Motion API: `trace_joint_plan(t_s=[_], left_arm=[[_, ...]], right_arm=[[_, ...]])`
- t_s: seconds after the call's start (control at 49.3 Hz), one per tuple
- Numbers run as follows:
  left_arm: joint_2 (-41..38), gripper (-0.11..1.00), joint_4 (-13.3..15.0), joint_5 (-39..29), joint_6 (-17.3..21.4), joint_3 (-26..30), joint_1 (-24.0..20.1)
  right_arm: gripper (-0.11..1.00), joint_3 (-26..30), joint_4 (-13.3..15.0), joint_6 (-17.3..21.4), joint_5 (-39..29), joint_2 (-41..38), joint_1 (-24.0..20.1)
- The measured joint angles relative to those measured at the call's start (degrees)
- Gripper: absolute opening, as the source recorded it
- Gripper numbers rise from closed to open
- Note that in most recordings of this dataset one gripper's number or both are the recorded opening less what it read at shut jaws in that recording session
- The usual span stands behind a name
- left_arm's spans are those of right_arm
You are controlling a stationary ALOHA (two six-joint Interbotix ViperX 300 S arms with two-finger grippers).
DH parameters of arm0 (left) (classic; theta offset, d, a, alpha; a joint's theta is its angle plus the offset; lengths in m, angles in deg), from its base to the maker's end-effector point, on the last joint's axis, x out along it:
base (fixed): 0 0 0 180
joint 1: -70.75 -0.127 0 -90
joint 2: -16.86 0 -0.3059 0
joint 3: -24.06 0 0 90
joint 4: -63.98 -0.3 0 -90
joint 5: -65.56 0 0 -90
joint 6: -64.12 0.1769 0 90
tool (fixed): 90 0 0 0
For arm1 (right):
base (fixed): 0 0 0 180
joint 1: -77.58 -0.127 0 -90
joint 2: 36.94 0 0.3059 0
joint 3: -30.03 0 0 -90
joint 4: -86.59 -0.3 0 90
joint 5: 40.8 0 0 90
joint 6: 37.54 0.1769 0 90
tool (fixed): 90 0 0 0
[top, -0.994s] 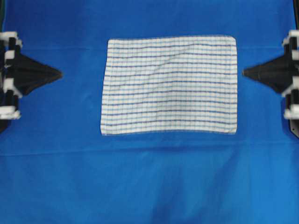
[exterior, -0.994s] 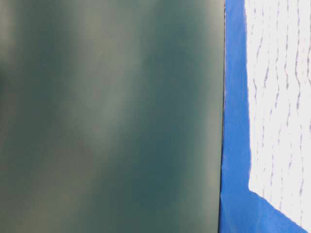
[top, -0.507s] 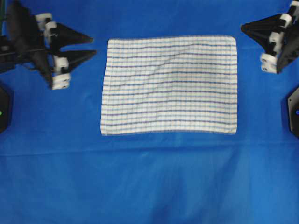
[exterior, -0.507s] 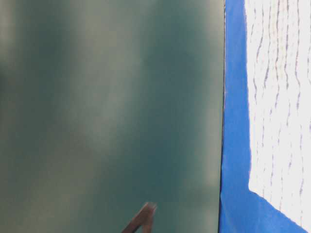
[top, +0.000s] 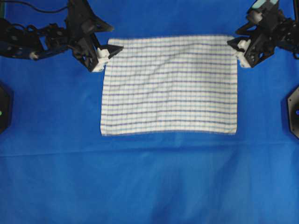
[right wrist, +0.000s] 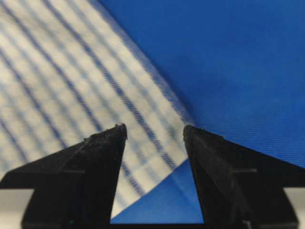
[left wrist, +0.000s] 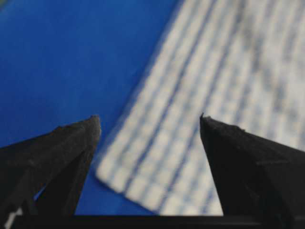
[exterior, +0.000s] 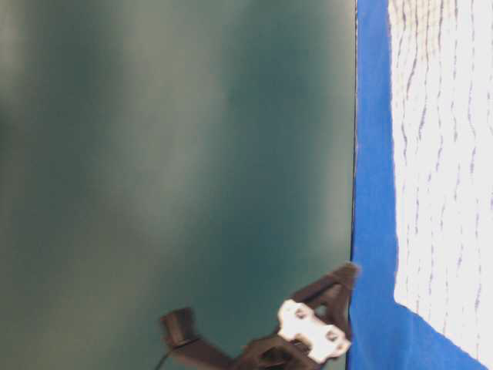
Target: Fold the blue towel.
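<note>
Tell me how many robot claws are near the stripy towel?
2. The left black two-fingered tool is at the white checked terry towel's top-left corner; the right black tool is at its top-right corner. Both are open.

White check on solid blue

We see the blue towel as white cloth crossed by thin dark-blue and pale-blue stripes in a faint check, on a plain saturated blue sheet; both grippers, left and right, are black with white fittings.
</note>
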Motion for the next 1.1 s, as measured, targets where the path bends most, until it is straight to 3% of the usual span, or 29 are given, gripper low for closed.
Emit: trace_joint_plan(t_s=[0.203,0.568,0.69,0.852,0.933,1.095], left_arm=[[-6.5,0.80,0.0,0.4,0.3,1.8,-2.7],[-12.3,0.75,0.0,1.6,0.3,3.6,-4.7],[-12.5,0.54,-0.1,0.9,0.5,3.8,-4.9],[-12.4,0.18,-0.1,-1.1,1.8,4.1,-5.0],[-12.4,0.05,-0.1,-1.8,3.1,4.4,-4.7],[-12.4,0.04,0.1,-2.1,4.8,4.4,-4.3]], right_arm=[[0.58,1.1,1.1,-0.1,3.3,-6.7,3.3],[0.57,2.0,1.5,-0.1,3.8,-11.5,4.1],[0.48,2.0,1.6,-0.2,3.8,-11.6,4.2],[0.07,2.1,2.0,-1.1,3.7,-11.6,4.1],[0.06,2.1,2.2,-1.1,3.7,-11.6,4.2],[0.06,2.1,2.2,-1.1,3.8,-11.6,4.1]])
